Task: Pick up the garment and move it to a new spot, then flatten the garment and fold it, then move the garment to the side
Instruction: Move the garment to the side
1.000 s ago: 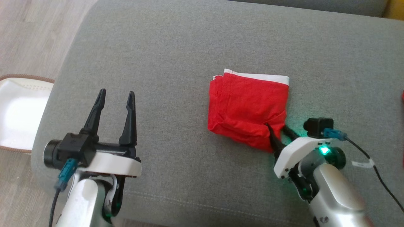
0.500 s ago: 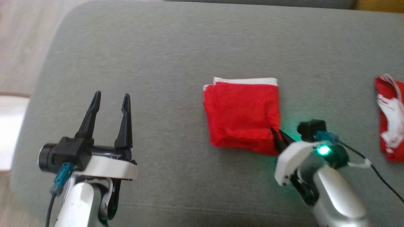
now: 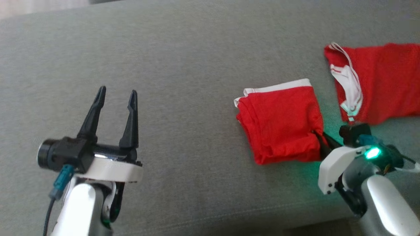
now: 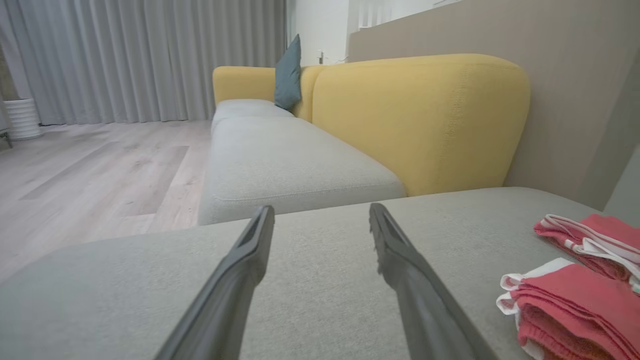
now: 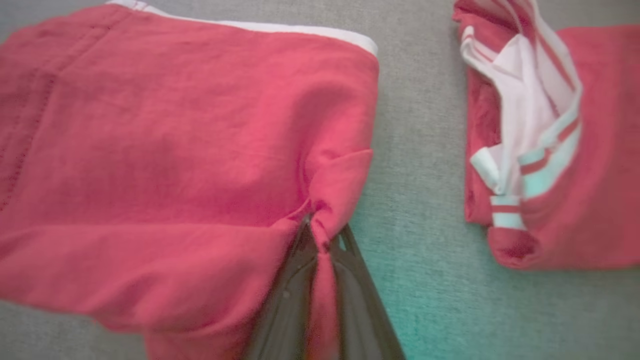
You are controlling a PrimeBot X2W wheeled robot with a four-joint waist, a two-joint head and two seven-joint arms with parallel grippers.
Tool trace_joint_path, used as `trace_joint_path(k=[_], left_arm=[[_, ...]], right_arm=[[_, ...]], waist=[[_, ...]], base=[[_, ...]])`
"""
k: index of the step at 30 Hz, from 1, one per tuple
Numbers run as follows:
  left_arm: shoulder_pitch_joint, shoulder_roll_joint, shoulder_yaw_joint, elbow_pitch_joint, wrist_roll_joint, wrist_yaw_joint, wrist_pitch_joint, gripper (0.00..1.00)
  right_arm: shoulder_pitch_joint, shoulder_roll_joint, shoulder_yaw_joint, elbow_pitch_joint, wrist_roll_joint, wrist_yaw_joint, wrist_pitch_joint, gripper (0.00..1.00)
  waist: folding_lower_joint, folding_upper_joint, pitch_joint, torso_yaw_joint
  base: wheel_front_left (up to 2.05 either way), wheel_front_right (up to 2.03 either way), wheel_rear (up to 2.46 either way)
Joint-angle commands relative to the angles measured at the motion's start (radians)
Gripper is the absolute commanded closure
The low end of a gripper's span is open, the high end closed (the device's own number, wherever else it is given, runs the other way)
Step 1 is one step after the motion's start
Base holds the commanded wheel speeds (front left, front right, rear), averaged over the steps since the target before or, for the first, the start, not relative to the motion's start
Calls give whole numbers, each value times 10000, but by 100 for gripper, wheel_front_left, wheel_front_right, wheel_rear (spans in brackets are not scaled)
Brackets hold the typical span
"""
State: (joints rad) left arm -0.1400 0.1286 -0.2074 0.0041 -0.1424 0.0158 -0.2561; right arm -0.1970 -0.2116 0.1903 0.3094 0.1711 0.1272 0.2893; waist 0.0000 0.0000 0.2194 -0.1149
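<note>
The garment (image 3: 282, 123) is a red cloth with a white edge, folded into a rough square on the grey cushion (image 3: 197, 65). My right gripper (image 3: 320, 139) is shut on the garment's near right corner; in the right wrist view the red cloth (image 5: 190, 130) bunches between the two dark fingers (image 5: 292, 285). The folded garment (image 4: 570, 300) also lies at the lower right of the left wrist view. My left gripper (image 3: 115, 95) hovers open over bare cushion far to the left, nothing between its fingers (image 4: 250, 250).
A second red garment with white and striped trim (image 3: 377, 82) lies on the cushion just right of the held one (image 5: 540, 130). A yellow sofa back (image 4: 420, 115) and another grey seat (image 4: 285, 160) stand beyond; wood floor (image 4: 90, 170) lies to the left.
My right gripper has shut on the garment's corner. The head camera has swung right, bringing the second red garment into view. The left gripper stays open.
</note>
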Motion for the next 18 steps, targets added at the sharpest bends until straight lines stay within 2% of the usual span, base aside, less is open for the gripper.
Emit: trace_joint_path(k=[1, 9, 14, 18], left_arm=[[-470, 214, 371, -355, 61, -51, -56, 0], [-917, 343, 348, -534, 128, -100, -57, 0], [-1291, 434, 286, -664, 166, -198, -57, 0], [-1540, 501, 262, -710, 166, -268, -57, 0]], right_arm=[[-406, -303, 198, -411, -131, 35, -26, 100], [-2187, -1721, 85, -736, -384, 35, -113, 100], [-2916, -2530, -586, -602, -404, 35, 64, 100], [-3063, -2805, -1355, -269, -418, 35, 171, 100]], waist=[[0, 0, 363, -380], [0, 0, 1226, -916], [0, 0, 1791, -1052], [0, 0, 2114, -1176]], base=[[0, 0, 0], [0, 0, 0], [0, 0, 0], [0, 0, 0]])
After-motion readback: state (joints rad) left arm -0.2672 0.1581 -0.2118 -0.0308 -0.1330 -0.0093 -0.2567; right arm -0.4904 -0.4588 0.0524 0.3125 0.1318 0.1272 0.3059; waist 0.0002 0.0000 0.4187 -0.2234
